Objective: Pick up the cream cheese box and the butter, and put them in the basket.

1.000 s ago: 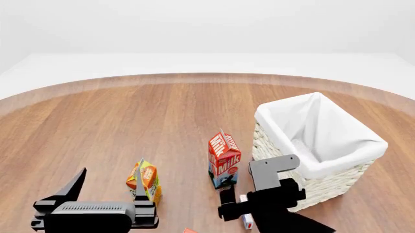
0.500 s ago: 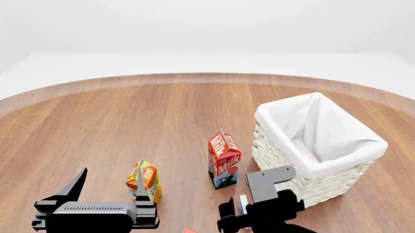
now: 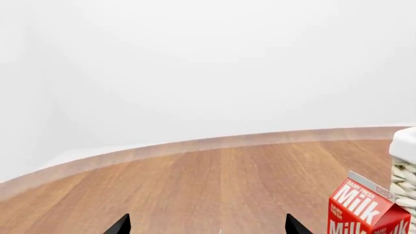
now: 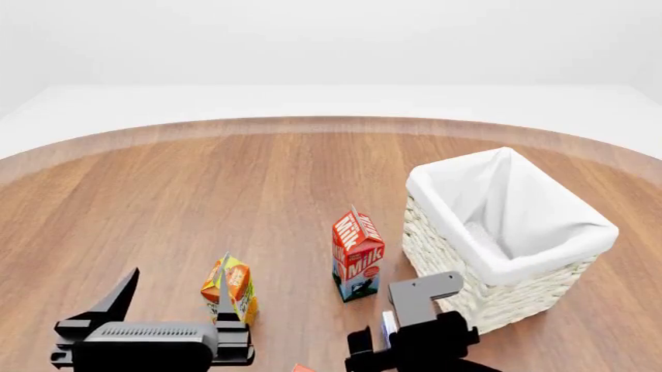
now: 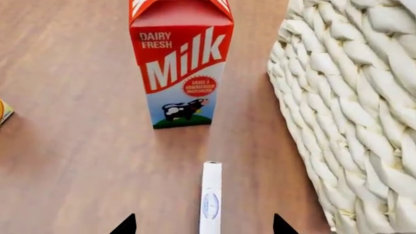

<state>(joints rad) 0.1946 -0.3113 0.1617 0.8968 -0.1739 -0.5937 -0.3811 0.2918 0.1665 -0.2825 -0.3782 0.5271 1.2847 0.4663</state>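
Note:
The cream cheese box (image 5: 210, 197) is a thin white box with a blue oval logo. It stands on edge on the wooden table in front of the milk carton, left of the basket's near end. My right gripper (image 5: 202, 228) is open, with its fingertips on either side of the box's near end and not touching it. In the head view the right gripper (image 4: 385, 342) covers most of the box (image 4: 386, 322). The wicker basket (image 4: 538, 287) with a white liner stands at the right. Only a red corner (image 4: 301, 368) at the bottom edge may be the butter. My left gripper (image 4: 174, 298) is open and empty.
A red milk carton (image 4: 357, 254) stands upright just left of the basket, and it also shows in the right wrist view (image 5: 182, 63) and the left wrist view (image 3: 364, 212). An orange juice carton (image 4: 229, 285) stands beside my left gripper's right finger. The basket's wicker wall (image 5: 351, 112) is close beside my right gripper.
My right gripper has drawn back toward the head view's bottom edge and now hides more of the cream cheese box. The left arm has not moved.

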